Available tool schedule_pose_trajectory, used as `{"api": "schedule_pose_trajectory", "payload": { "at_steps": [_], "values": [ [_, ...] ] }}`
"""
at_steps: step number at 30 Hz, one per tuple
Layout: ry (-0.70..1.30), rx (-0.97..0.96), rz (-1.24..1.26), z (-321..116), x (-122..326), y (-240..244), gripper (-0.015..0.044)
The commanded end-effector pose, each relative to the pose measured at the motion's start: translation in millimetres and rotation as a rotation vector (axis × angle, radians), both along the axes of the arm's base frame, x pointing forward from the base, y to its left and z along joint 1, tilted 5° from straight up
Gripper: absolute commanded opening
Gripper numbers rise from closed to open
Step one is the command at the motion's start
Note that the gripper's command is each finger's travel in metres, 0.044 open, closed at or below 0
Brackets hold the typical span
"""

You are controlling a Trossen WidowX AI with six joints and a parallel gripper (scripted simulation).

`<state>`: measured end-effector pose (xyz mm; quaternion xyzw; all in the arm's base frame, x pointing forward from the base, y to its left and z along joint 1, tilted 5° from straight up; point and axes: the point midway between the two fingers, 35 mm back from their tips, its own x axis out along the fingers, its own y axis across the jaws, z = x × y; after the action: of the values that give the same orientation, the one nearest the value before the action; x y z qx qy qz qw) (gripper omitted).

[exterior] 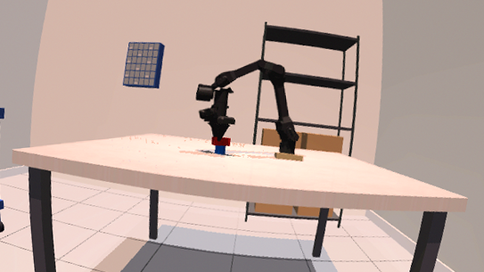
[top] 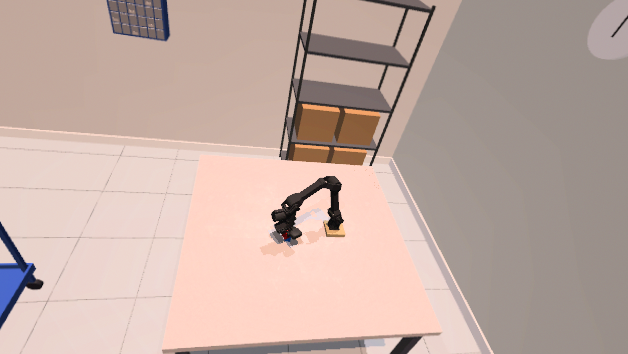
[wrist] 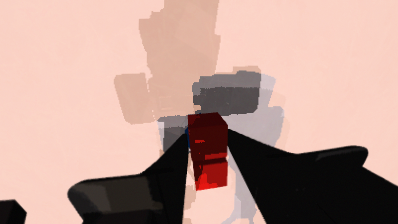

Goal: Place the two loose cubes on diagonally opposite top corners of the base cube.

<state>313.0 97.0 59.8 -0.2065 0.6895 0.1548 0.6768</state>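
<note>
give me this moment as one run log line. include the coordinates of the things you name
phase: placing/release | jaws: open, around a red cube [top: 285, 234] [exterior: 227, 142] [wrist: 209, 141] | other red cube [wrist: 213, 176]: beside it | blue base [exterior: 220, 150]: underneath | gap: unclear

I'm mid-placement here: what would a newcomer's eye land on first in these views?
Probably the black arm, arching over the pale table from its tan base plate. Next, the bright red at its hand, atop the blue cube in the exterior view. Behind, the tall dark shelf rack with its orange-brown boxes stands out against the wall.
</note>
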Motion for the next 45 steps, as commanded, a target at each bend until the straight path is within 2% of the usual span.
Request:
{"api": "schedule_pose_trajectory", "payload": {
  "at_steps": [1, 39, 45],
  "values": [
    [-0.001, 0.003, 0.0, 0, 0, 0, 0.0205],
    [0.0, 0.0, 0.0, 63, 0, 5, 0.0205],
    [0.0, 0.0, 0.006, 71, 0, 5, 0.0363]
  ]
}}
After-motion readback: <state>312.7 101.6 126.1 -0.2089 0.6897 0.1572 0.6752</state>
